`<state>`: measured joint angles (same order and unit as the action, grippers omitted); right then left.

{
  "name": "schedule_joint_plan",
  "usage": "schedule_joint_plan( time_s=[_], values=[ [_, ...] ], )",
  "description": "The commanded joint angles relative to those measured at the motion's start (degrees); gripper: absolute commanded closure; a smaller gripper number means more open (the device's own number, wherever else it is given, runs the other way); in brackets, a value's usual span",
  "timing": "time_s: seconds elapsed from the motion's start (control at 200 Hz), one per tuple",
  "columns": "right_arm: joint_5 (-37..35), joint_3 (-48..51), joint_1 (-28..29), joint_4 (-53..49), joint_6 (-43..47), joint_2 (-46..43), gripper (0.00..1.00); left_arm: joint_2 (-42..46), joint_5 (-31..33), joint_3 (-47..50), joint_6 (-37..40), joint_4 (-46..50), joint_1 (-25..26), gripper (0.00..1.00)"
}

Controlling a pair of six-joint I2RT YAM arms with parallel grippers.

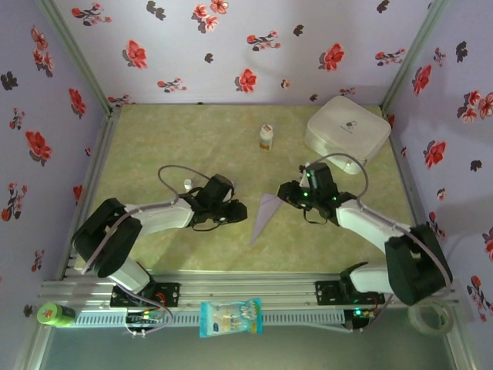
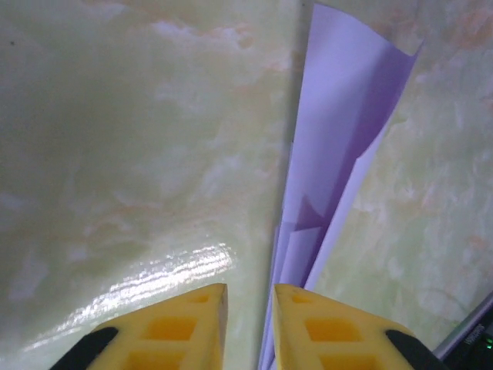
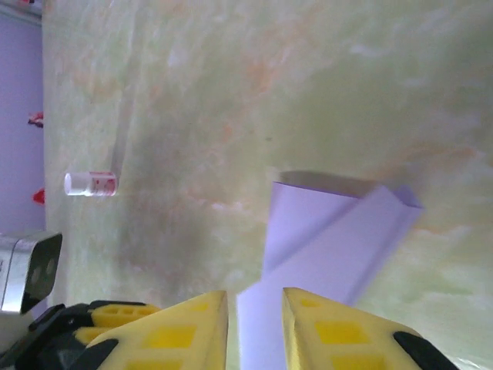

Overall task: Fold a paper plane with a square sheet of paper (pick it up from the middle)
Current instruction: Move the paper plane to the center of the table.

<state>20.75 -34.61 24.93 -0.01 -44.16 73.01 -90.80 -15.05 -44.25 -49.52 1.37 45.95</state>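
Observation:
The square sheet of paper is folded into a slim, pointed lavender paper plane (image 1: 266, 216) that lies on the green mat between my two grippers. In the left wrist view the paper plane (image 2: 339, 131) stretches away from the fingers, and its near end runs into the gap beside the right finger. My left gripper (image 1: 243, 212) (image 2: 250, 289) is open, its yellow fingers a little apart with mat showing between them. My right gripper (image 1: 283, 193) (image 3: 255, 293) is open too, its fingers above and clear of the plane's folded layers (image 3: 331, 231).
A white rounded case (image 1: 347, 127) stands at the back right and a small white bottle (image 1: 266, 137) at the back centre. A blue-white snack packet (image 1: 230, 317) hangs on the front rail. Flowered walls close off three sides of the mat.

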Motion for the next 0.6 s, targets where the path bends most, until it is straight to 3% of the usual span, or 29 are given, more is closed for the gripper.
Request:
schedule_joint_plan(
  time_s=[0.0,0.595],
  values=[
    [-4.1,4.1,-0.8,-4.8,-1.6,-3.3,0.75,-2.7,-1.2,-1.7,1.8,1.2,-0.3,0.76],
    [-3.1,8.2,-0.8,-1.2,-5.3,-3.6,0.74,-10.9,-10.4,-5.4,2.7,-2.5,0.4,0.79]
  ],
)
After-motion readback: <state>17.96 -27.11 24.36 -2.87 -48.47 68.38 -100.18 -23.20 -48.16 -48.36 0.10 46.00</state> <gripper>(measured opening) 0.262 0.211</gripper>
